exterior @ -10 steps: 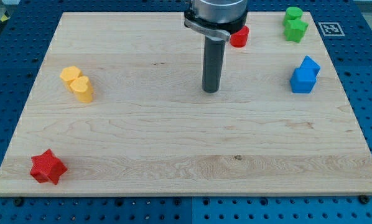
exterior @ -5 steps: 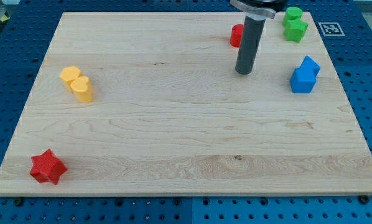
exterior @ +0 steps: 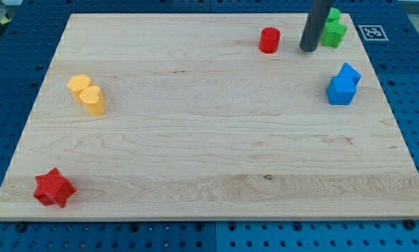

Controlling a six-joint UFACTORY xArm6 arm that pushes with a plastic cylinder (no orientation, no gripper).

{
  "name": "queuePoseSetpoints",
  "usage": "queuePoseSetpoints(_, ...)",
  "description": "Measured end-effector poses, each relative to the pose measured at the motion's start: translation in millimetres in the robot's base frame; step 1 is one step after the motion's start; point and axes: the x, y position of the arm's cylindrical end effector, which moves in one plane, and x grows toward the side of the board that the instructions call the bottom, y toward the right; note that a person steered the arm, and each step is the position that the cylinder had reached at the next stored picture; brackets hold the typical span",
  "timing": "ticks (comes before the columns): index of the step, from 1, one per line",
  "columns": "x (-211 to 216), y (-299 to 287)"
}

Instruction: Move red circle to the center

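My tip (exterior: 308, 49) rests on the worktop (exterior: 195, 140) near the view's top right, between the red circle (exterior: 269, 40) and the green block (exterior: 331, 28); it stands apart from the circle and appears just beside the green block, though the rod hides that edge. I carry no jaws, only the rod. A blue block (exterior: 343, 85) sits at the view's right, a yellow block (exterior: 87, 94) at the left, and a red star (exterior: 54, 187) at the bottom left.

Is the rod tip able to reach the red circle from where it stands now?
Probably yes. My tip stands to the view's right of the red circle, apart from it, with bare board between. The green block lies behind the rod.
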Motion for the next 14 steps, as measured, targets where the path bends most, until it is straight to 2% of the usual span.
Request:
queuePoseSetpoints(4,-9,-110)
queuePoseSetpoints(6,-11,-121)
queuePoseSetpoints(7,-11,-145)
queuePoseSetpoints(9,-9,-147)
queuePoseSetpoints(10,-39,-147)
queuePoseSetpoints(11,-48,-169)
queuePoseSetpoints(14,30,-184)
